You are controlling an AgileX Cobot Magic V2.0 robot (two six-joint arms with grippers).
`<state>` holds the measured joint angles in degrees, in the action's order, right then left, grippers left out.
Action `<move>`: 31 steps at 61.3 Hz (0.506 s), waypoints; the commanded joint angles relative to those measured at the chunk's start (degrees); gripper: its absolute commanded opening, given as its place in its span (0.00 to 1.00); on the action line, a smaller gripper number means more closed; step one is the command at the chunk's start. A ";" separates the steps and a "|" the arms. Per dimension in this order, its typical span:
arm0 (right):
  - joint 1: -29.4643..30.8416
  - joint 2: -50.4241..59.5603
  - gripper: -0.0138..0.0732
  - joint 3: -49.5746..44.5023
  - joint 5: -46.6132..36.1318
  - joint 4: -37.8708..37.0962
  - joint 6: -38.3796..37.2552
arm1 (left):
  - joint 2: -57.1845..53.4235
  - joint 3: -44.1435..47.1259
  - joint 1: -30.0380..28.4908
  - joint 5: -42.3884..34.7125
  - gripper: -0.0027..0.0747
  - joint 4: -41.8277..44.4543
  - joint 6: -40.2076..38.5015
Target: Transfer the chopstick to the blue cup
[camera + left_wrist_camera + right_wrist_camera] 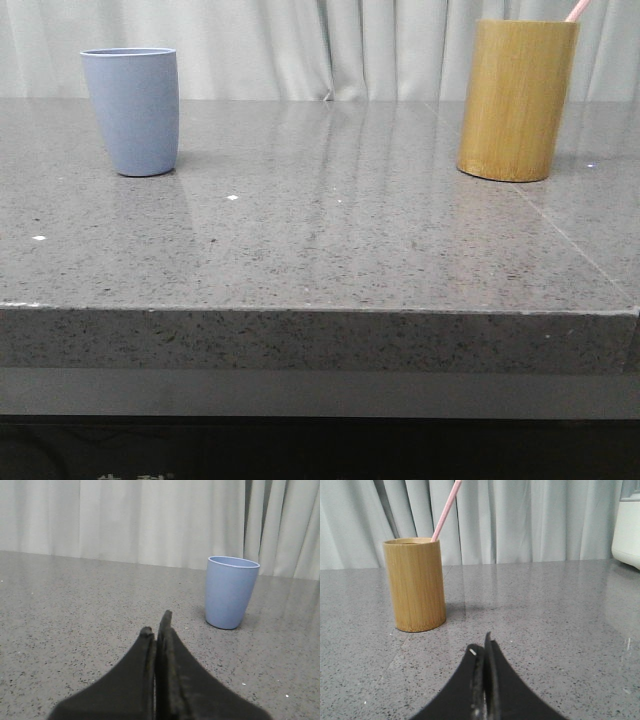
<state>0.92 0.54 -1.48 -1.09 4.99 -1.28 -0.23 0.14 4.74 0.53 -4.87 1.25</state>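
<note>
Left gripper (156, 630): low over the near part of the table, its two dark fingers pressed together with nothing between them. It looks toward the blue cup and sits well short of it.

Right gripper (485, 650): also low and near, fingers closed flat against each other and holding nothing, aimed roughly at the bamboo holder (a resting pose on both sides, by the look of it).

Table (330, 240): grey speckled stone, glossy enough to mirror the curtain, with a bare stretch between the two containers.

Blue cup (131, 110): upright at the far left, mouth open and facing up, nothing visible above its rim. It stands well apart from the holder, probably so each arm has one container on its own side.

Bamboo holder (517, 98): upright at the far right, taller than the cup, so it can keep a long stick from tipping out.

Chopstick (445, 511): the pink stick stands in the bamboo holder, leaning against its rim with the upper part sticking out at a slant. In the front view just its tip (576, 10) peeks over the holder's right edge.

White appliance (626, 522): off at the right side beyond the holder, partly cut off and too little shown to identify.

Curtain (330, 45): pale folds behind the table's far edge.

Progress: nothing grasped yet; the right arm looks nearer the stick and would need to open first.
</note>
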 commanded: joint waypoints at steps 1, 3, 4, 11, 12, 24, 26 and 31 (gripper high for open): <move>0.18 1.28 0.08 0.18 -6.29 -0.62 0.26 | -1.29 0.78 -0.10 -5.59 0.01 -0.08 -0.45; 0.18 1.28 0.08 0.24 -6.56 -0.62 0.26 | -1.29 0.54 -0.10 -5.83 0.01 -0.08 -0.45; 0.18 1.28 0.08 0.23 -6.66 -0.62 0.26 | -1.29 0.43 -0.10 -5.99 0.01 -0.08 -0.45; 0.18 1.28 0.08 2.98 -4.68 -0.62 0.26 | -1.18 -2.35 -0.10 -5.61 0.01 -0.08 -0.45; 0.18 1.23 0.08 3.85 -3.95 -0.68 0.26 | -1.18 -3.20 -0.10 -5.26 0.01 -0.08 -0.45; 0.18 -0.44 0.08 15.06 3.92 -3.92 0.47 | 0.81 -14.47 -0.10 2.97 0.01 -0.08 -0.45; 0.18 -1.35 0.08 17.43 5.63 -4.99 0.47 | 1.90 -16.77 -0.10 4.93 0.01 -0.08 -0.45; 0.18 -4.16 0.08 23.22 9.85 -6.78 0.47 | 5.75 -22.29 -0.10 9.32 0.01 0.26 -0.45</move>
<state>0.92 -0.65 15.69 9.35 0.77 -1.29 1.54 -15.83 4.74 9.60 -4.87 1.25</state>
